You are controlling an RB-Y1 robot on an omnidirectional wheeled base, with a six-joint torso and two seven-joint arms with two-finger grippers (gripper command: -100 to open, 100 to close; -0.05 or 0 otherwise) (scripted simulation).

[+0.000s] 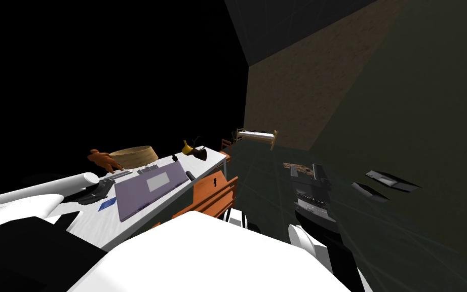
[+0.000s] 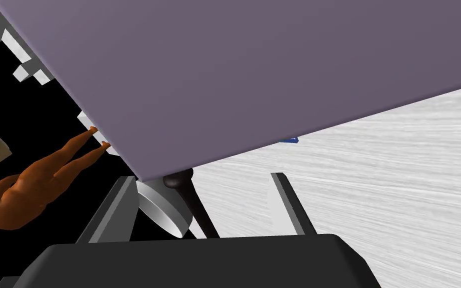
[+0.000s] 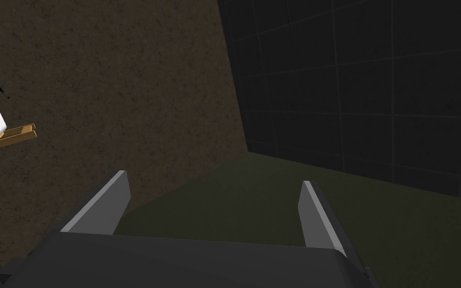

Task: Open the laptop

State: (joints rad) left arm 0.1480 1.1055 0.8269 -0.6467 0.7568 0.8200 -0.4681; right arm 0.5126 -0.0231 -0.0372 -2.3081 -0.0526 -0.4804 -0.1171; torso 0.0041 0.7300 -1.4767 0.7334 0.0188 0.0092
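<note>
laptop (image 1: 149,190): flat on the tabletop (image 1: 90,223), about mid-tabletop
basket (image 1: 132,155): at the tabletop's far edge, behind the laptop
figurine (image 1: 103,160): just left of the basket, same edge
jug (image 1: 187,148), bowl (image 1: 199,153): side by side near the far right corner
card (image 1: 107,204): on the tabletop, just beside the laptop's left edge
chair (image 1: 212,195): against the tabletop's right edge
left gripper (image 2: 202,179): at the laptop corner nearest the figurine

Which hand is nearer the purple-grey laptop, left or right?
Left. The left hand, open, is at a corner of the flat purple-grey laptop on the white desk. The right hand, open, is off beside the desk over dark floor, well clear.
</note>
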